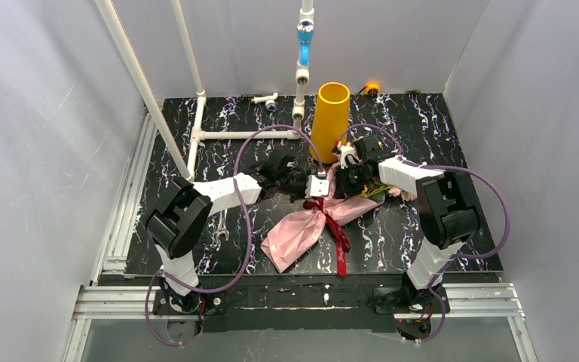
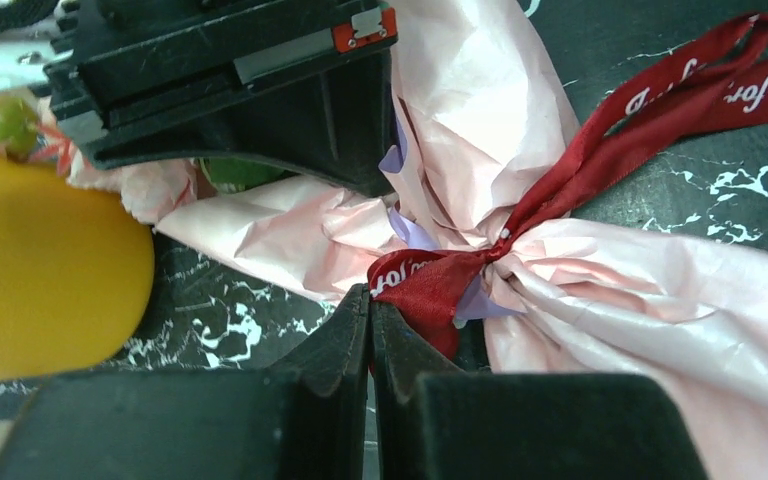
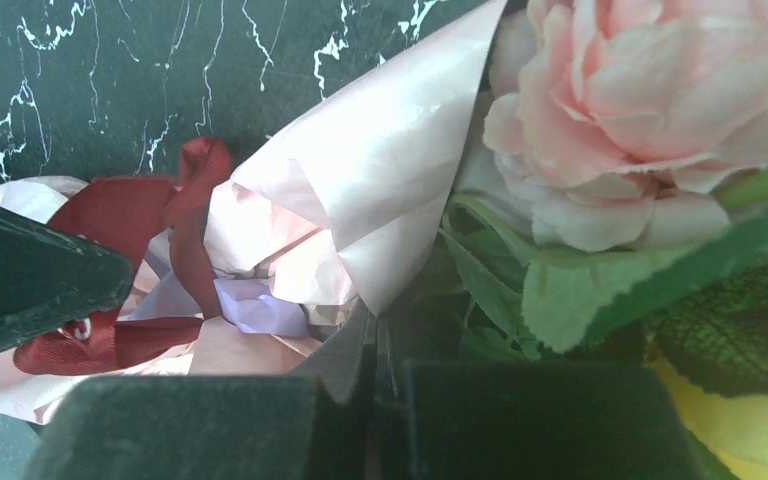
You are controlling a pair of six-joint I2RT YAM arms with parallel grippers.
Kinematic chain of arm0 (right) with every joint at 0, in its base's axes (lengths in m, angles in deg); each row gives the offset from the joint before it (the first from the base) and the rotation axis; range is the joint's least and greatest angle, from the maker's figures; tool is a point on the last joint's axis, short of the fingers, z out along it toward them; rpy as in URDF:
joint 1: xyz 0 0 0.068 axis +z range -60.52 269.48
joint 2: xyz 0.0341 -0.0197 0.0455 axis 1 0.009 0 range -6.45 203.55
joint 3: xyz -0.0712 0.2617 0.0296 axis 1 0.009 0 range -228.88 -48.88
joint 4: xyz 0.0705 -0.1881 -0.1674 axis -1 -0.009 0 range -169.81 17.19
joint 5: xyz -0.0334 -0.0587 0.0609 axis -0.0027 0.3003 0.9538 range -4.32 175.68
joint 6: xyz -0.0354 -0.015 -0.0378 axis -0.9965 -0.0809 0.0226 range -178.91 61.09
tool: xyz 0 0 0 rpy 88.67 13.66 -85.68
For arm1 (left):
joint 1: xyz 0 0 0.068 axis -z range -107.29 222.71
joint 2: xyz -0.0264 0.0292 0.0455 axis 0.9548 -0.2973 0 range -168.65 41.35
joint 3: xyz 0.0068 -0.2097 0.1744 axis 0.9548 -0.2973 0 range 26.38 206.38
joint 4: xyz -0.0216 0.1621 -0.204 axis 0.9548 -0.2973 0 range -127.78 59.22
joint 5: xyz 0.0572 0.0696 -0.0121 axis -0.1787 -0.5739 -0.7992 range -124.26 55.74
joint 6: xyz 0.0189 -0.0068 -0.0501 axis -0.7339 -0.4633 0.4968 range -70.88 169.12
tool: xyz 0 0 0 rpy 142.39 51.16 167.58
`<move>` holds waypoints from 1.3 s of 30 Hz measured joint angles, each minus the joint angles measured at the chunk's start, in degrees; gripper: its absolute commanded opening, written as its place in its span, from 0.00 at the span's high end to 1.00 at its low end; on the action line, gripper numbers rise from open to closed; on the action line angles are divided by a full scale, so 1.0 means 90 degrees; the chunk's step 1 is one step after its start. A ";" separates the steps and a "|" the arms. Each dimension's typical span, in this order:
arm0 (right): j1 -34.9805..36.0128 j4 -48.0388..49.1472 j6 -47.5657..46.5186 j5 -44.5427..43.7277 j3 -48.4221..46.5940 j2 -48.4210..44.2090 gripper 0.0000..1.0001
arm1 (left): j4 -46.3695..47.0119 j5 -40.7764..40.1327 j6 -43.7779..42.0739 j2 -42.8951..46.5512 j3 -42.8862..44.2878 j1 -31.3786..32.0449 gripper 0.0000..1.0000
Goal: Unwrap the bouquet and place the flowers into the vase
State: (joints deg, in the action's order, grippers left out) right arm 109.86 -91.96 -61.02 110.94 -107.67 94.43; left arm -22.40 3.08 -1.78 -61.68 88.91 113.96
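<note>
None of the task's steps looks finished. One bunch of pink, yellow and cream artificial roses in crinkled pink-lilac paper, the bouquet [image 1: 307, 228], lies flat near the middle of the black white-veined desk [image 1: 430, 132]. Its twisted paper tail points toward the near edge and its flower heads toward the right edge. A dark red printed ribbon [image 2: 560, 180] is knotted tight round the paper's waist, with its loose ends trailing toward the near edge. The paper is wrapped round the stems, and only the heads and leaves of the flowers [image 3: 640, 120] show at the open end.

The tall mustard-yellow cylinder vase [image 1: 330, 121] stands upright just beyond the bouquet, toward the middle of the far edge. No stem shows above its rim.

The left fingers [image 2: 325, 350] are pressed together with their tips against the ribbon beside the knot; whether any ribbon is caught between them I cannot tell. The right fingers [image 3: 335, 385] are likewise pressed together at the paper's open lip among the leaves, and what they pinch, if anything, is hidden.

By my reckoning, untying the ribbon, stripping the paper and loading the vase all remain.
</note>
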 measured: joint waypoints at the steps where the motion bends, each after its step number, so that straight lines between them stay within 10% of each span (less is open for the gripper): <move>1: 0.0002 0.0015 0.0015 -0.0002 -0.0029 0.0032 0.99 | 0.0032 -0.0066 0.0119 0.0041 -0.0039 -0.0010 1.00; 39: 0.0085 0.0007 -0.0753 -0.0066 -0.0124 0.0100 0.99 | 0.0362 -0.1943 0.3218 0.2249 0.0296 -0.0522 1.00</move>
State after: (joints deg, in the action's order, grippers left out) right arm 110.63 -91.90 -67.79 110.35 -108.78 95.33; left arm -19.14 -14.41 27.18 -41.44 91.57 109.26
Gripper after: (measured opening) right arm 0.031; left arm 0.009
